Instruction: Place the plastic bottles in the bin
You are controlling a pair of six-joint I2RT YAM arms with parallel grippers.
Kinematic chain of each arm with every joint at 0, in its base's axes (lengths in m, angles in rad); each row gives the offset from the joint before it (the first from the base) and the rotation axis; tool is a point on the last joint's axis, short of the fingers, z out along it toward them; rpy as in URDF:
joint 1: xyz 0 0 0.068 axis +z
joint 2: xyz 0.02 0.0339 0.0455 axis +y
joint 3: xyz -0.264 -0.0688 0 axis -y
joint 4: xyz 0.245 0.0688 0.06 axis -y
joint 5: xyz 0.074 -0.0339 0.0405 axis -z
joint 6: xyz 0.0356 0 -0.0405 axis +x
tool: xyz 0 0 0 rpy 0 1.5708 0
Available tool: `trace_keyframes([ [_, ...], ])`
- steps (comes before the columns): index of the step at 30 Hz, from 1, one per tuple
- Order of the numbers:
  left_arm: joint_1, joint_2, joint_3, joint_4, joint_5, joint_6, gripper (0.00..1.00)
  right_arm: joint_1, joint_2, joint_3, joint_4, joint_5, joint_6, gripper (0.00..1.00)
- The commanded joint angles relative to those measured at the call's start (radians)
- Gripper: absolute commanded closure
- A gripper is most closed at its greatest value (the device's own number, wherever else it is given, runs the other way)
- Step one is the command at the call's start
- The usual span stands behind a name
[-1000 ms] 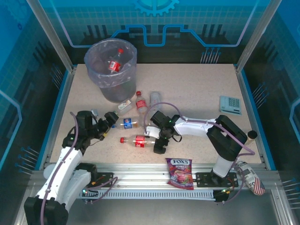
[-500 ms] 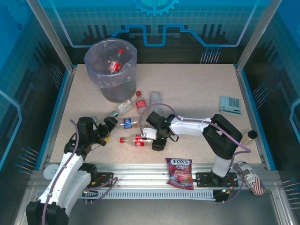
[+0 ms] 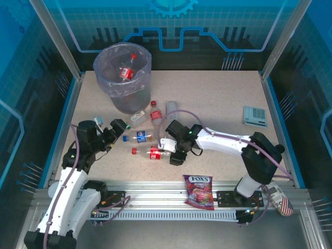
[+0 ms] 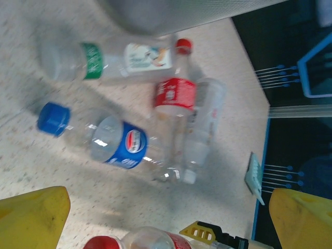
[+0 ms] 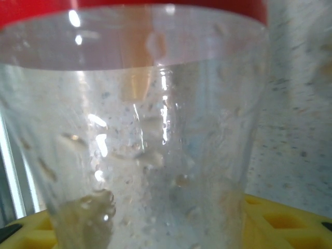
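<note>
One bottle (image 3: 154, 153) is clamped in my right gripper (image 3: 174, 152), left gripper (image 4: 166, 215) spread empty; lift high toward bin (image 3: 127, 101) at eleven o'clock.

- The bin (image 4: 155, 13) is a blurred grey wall, cut off by the upper edge of the left wrist view.
- The red-capped bottle (image 4: 145, 241) is cut off by that view's lower edge.
- The right gripper (image 3: 171, 151) presses on this bottle.
- The patterned cup (image 3: 280, 202), at lower right from above, is partly hidden by the right arm (image 3: 249, 184).
</note>
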Motion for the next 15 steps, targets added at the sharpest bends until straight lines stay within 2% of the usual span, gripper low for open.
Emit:
trace_keyframes([
  [1,0.005,0.013,0.056,-0.021,0.036,0.085,0.01,-0.057,-0.092,0.012,0.037,-0.004,0.148,0.53],
  [5,-0.028,-0.001,0.029,0.162,0.098,0.02,0.01,-0.161,-0.181,-0.01,0.123,-0.03,0.39,0.53],
  [7,-0.06,-0.007,0.016,0.253,0.1,-0.016,0.01,-0.179,-0.222,-0.033,0.168,-0.027,0.465,0.54],
  [11,-0.201,0.008,-0.028,0.475,0.037,-0.078,0.01,-0.185,-0.257,-0.055,0.225,-0.013,0.557,0.54],
  [15,-0.346,0.103,-0.024,0.564,-0.055,-0.072,0.01,-0.183,-0.255,-0.078,0.303,-0.058,0.596,0.54],
])
